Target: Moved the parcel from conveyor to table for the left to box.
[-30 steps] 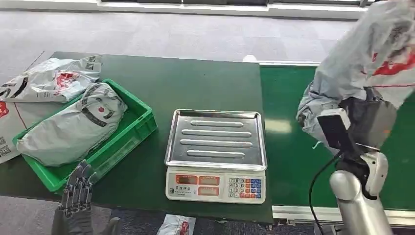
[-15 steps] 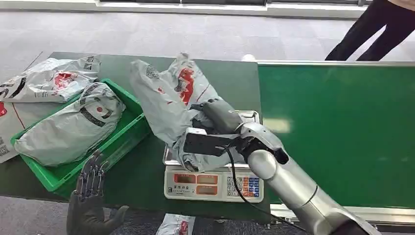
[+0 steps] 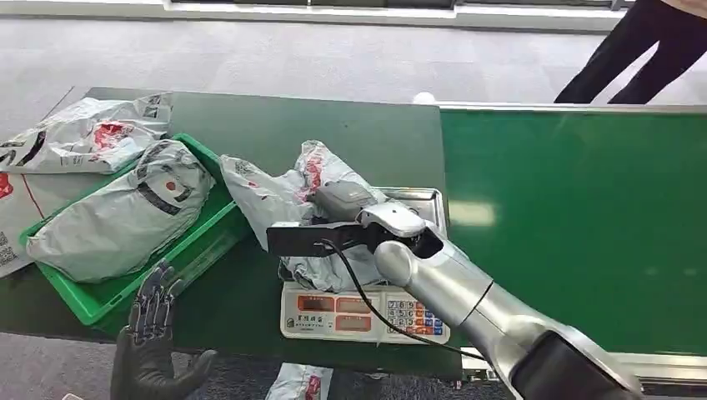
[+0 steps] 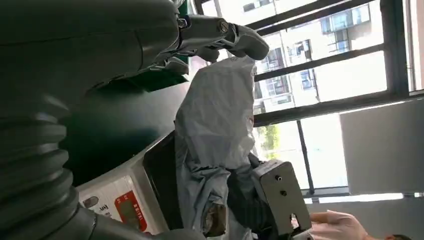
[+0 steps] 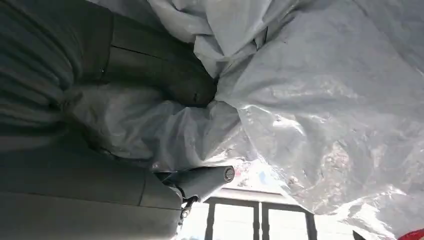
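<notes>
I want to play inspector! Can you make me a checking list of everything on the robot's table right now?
Surface: dark green table beside a green conveyor.
Job's things: grey parcel lies on the scale; green box holds another bag.
Clutter: more bags lie beside the box; another bag lies below the table's front edge.
Hands: right hand grips the parcel; left hand is empty, fingers spread.
Cables: black cable along the right arm.
Surroundings: a person's legs behind the conveyor.
</notes>
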